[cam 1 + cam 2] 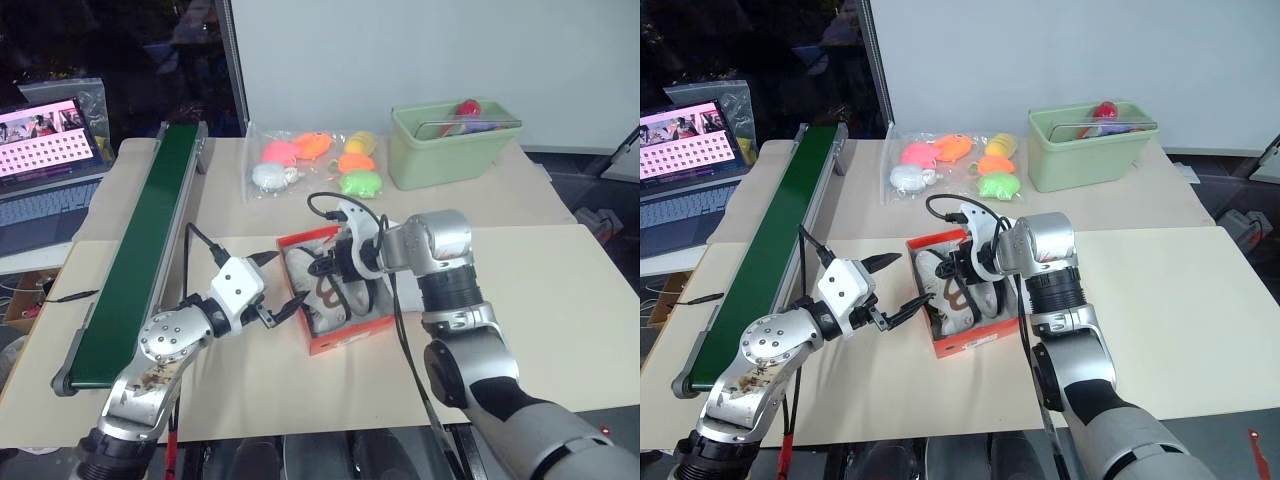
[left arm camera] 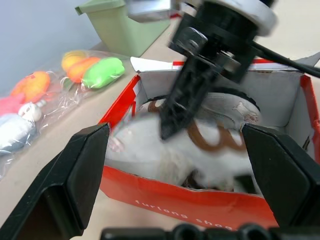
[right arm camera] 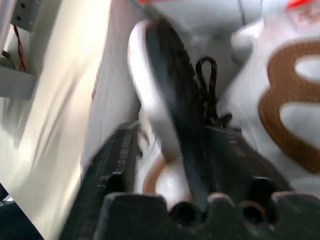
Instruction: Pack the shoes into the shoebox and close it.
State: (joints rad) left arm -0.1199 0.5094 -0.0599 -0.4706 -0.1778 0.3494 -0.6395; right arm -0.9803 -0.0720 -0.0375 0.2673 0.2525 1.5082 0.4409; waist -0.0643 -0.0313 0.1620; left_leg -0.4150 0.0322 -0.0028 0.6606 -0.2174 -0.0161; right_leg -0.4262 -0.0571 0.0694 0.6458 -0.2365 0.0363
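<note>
Left claw gapes wide, empty, facing the shoebox front reading "furlong sho…". Right claw dips over the shoes inside, its grip unclear.

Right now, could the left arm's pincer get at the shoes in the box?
Probably yes. The left pincer stands open beside the shoebox, facing the shoes, but the right pincer is over them, so it could bump that.

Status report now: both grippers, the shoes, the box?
Left gripper open beside shoebox. Right gripper over shoes inside box. Lid not closed.
</note>
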